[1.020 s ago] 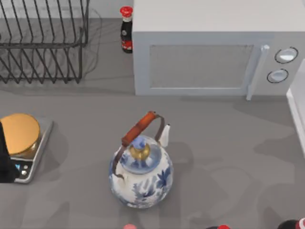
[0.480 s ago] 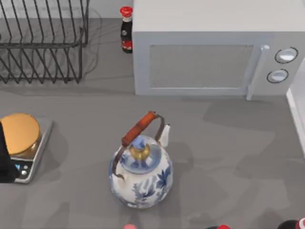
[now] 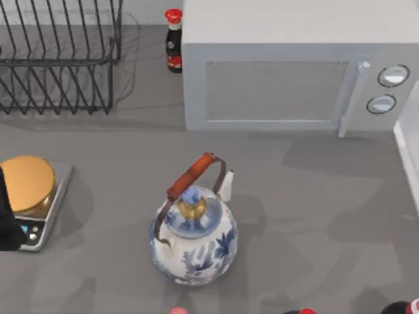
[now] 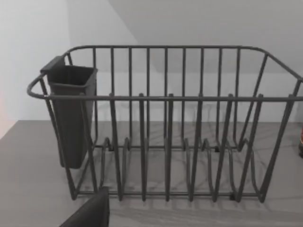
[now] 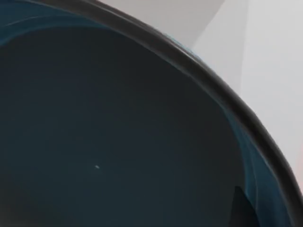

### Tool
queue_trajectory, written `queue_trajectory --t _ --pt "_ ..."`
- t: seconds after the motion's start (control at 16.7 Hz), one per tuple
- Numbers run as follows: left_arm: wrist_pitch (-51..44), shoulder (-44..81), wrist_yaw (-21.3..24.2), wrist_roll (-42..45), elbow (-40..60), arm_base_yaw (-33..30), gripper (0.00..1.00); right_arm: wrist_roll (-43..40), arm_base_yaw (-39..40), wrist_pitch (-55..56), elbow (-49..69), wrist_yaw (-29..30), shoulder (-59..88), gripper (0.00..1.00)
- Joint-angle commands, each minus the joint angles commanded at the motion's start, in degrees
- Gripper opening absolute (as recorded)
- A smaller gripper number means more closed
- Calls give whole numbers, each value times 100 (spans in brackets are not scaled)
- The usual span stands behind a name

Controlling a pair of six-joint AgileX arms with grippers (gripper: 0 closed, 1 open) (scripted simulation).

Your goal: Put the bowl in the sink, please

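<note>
The bowl [image 5: 118, 132] is very close in the right wrist view: a deep teal inside under a dark rim [image 5: 222, 90]. It is off the table and my right gripper is shut on it; a dark sliver of a finger [image 5: 242, 208] lies against its inner wall. At the right border of the top view there is a white raised edge [image 3: 407, 154], and I cannot tell if it is the sink. My left arm [image 3: 5, 222] is parked at the table's left edge, beside the scale.
A blue-and-white teapot [image 3: 194, 237] with a brown handle stands mid-table. A microwave [image 3: 294, 65] is at the back, a red-capped bottle [image 3: 173, 39] beside it, and a wire dish rack [image 4: 165, 123] at the back left. A gold-topped scale [image 3: 29, 196] sits left. Bottle tops line the front edge.
The soft shadows on the right half of the table have drifted toward the right edge. The teapot, the scale and my left arm have not moved.
</note>
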Motion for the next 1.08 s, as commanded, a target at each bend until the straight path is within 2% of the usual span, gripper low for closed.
queue_trajectory --t 0.18,0.66,0.84,1.08 --pt "0 0 0 0 0 0 100 -3 -14 757 -82 -18 727 0" --pt "0 0 0 0 0 0 100 -27 -20 3996 -510 35 3408 0" --pt "0 0 0 0 0 0 100 -29 -6 4498 -598 62 3873 0" --pt "0 0 0 0 0 0 100 -29 -4 4545 -607 64 3919 0"
